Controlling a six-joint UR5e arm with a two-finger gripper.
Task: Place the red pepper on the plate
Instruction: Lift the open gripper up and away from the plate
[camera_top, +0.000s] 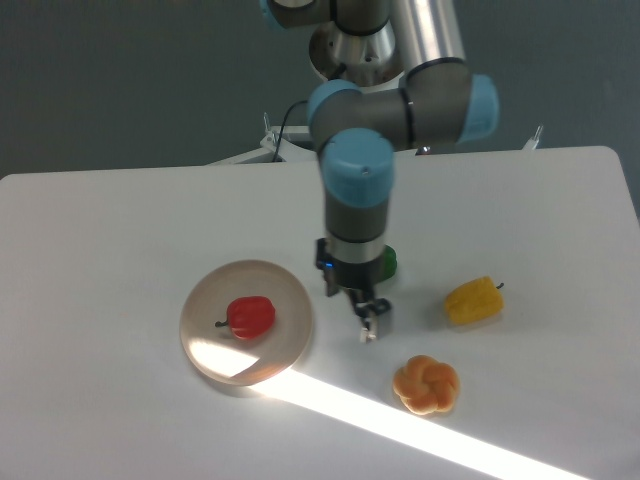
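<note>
The small glossy red pepper (251, 317) lies on the round beige-pink plate (205, 305), near the plate's middle, with its dark stem pointing left. My gripper (364, 318) hangs over the bare table to the right of the plate, clear of its rim. It points down, its fingers are open and nothing is between them. It touches neither the pepper nor the plate.
A green pepper (389, 262) is mostly hidden behind my wrist. To the right lies a yellow pepper (473, 301), and an orange lobed bread roll (426, 385) sits toward the front. A bright band of light crosses the table from the plate's front edge to the lower right.
</note>
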